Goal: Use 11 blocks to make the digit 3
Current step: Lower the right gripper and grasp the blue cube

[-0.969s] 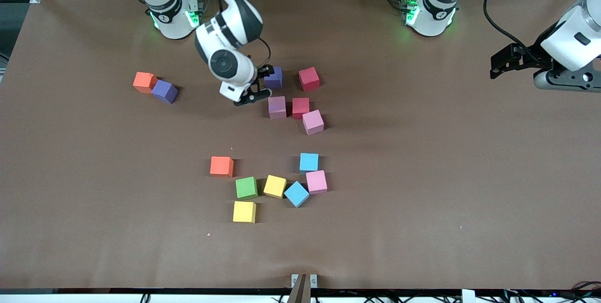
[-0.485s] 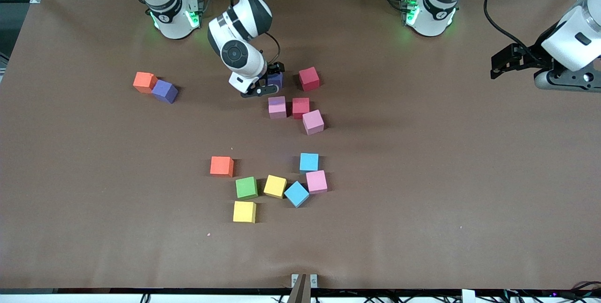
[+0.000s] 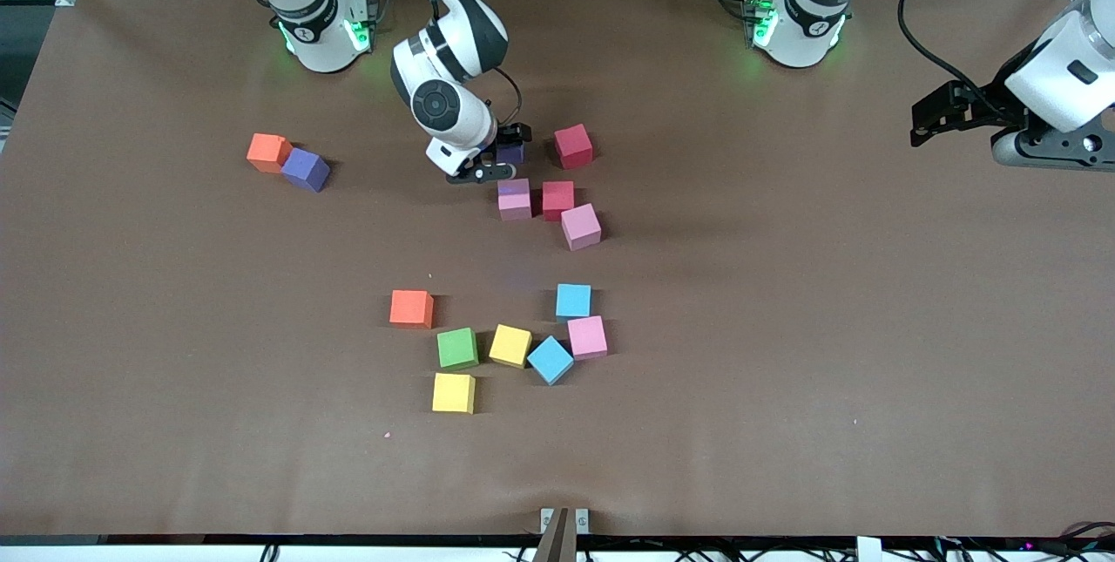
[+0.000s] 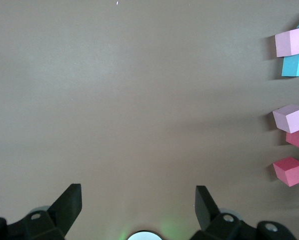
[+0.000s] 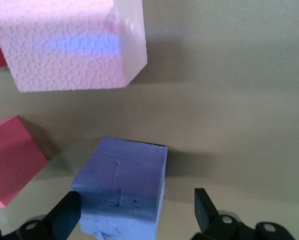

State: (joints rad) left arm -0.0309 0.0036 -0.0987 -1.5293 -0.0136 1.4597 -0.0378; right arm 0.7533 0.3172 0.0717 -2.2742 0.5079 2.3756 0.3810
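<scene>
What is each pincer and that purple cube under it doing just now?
Right pincer: open, its fingers either side of the purple block, low at the table.
Purple block: on the table, between the open fingers, not gripped.
Left pincer: open, holding nothing, waiting over the left arm's end of the table.

Two white Franka arms w/ black trim, black end effectors

Both arms: glossy white rounded shells, black bands at the joints, green status lights glowing at the bases. Right arm has a dark grey wrist segment w/ a round black joint cap ringed in white, thin black cable looping beside it; right end effector (image 3: 498, 161) black, w/ wedge-shaped black fingertips (image 5: 205, 205). Left arm: thick black cable curving along it, black bracket + grey flange at the wrist; left end effector (image 3: 936, 122) black, fingertips (image 4: 69, 202) matte black wedges on bodies w/ small silver screws.
</scene>
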